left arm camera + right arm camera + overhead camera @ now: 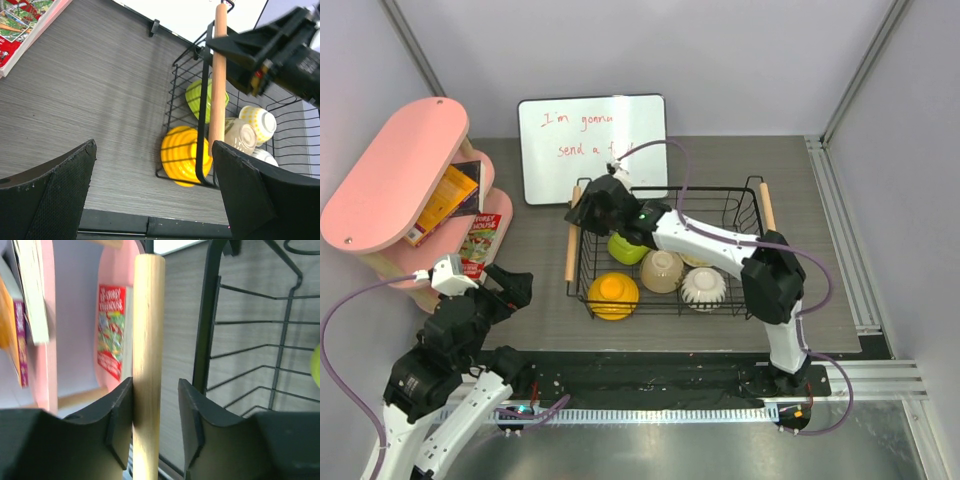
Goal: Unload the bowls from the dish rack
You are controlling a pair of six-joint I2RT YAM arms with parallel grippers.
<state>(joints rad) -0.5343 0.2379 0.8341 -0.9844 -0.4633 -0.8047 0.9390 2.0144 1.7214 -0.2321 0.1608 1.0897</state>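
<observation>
The black wire dish rack (720, 190) sits mid-table with wooden rod handles on its left (571, 250) and right (767, 207). Inside lie an orange-yellow bowl (613, 294), a lime green bowl (625, 248), a beige bowl (662, 270), a ribbed white bowl (704, 288) and a cream one (695, 260). My right gripper (155, 410) straddles the left handle (148, 340). One finger touches the rod and the other stands off it, so the jaws are open. My left gripper (152, 190) hangs wide open over bare table, left of the orange-yellow bowl (182, 155).
A pink oval shelf (395, 170) holding books (445, 205) stands at the left. A whiteboard (592, 145) leans behind the rack. A black strip (650, 375) runs along the near table edge.
</observation>
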